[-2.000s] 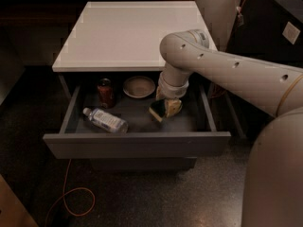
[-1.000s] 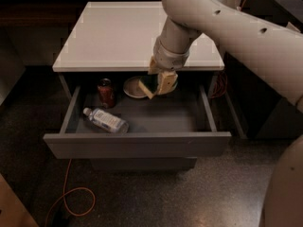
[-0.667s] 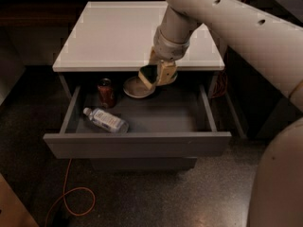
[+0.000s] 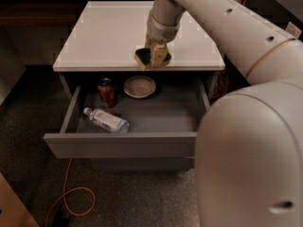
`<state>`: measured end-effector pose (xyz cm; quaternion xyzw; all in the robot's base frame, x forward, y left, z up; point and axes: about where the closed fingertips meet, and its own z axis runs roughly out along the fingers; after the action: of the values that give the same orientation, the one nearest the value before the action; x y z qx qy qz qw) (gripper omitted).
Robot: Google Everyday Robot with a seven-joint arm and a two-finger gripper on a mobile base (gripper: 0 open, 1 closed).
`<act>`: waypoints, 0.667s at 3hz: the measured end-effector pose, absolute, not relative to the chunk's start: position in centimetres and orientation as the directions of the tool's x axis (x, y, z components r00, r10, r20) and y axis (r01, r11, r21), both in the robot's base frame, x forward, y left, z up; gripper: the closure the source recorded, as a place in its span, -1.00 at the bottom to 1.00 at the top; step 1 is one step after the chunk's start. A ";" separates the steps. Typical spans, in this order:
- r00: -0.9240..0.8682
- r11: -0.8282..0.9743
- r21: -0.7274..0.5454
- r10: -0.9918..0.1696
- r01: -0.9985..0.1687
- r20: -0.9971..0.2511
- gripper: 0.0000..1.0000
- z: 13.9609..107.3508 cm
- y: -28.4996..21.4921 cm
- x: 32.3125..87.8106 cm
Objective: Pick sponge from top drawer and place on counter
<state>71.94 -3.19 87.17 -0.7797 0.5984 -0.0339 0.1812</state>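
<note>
— Over the front edge of the counter (image 4: 104, 30): gripper (image 4: 155, 56) clamped on sponge (image 4: 143, 57), well clear of the open top drawer (image 4: 120, 144).
— Why so low?
— Likely for a gentle set-down.

sponge (image 4: 143, 56): 1 | gripper (image 4: 155, 59): 1, over the counter's front edge, clamped on the sponge | counter (image 4: 109, 32): 1 | top drawer (image 4: 120, 144): 1, open | bowl (image 4: 139, 86): 1 | clear bottle (image 4: 105, 119): 1 | red can (image 4: 106, 92): 1 | orange cable (image 4: 71, 193): 1
</note>
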 end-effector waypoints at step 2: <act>0.198 -0.128 -0.352 -0.965 -0.927 -0.170 0.78 86.7 -3.1 78.1</act>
<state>78.11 -3.05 86.68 -0.7494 0.6313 -0.0497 0.1933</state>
